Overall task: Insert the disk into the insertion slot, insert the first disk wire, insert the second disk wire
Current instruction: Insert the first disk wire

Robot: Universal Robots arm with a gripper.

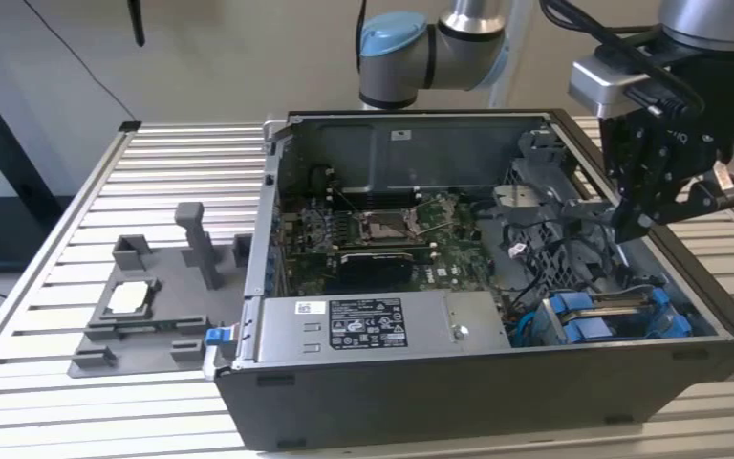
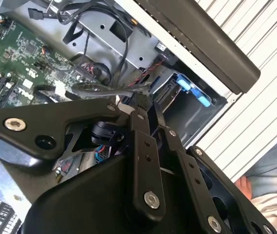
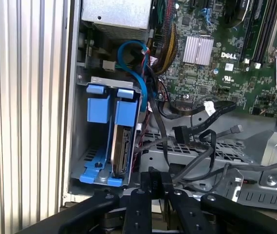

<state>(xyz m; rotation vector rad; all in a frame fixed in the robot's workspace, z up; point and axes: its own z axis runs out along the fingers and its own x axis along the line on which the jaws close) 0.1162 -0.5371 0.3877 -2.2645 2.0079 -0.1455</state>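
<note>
The open computer case (image 1: 469, 402) lies on its side, exposing its bays from above. In the first wrist view, the insertion slot (image 3: 95, 105) holds the disk (image 3: 121, 151) upright. The gripper (image 3: 156, 173) hangs near loose black cables (image 3: 196, 139), jaws pinched together; whether they hold anything cannot be told.

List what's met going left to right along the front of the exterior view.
Grey fixture → power supply → insertion slot.
</note>
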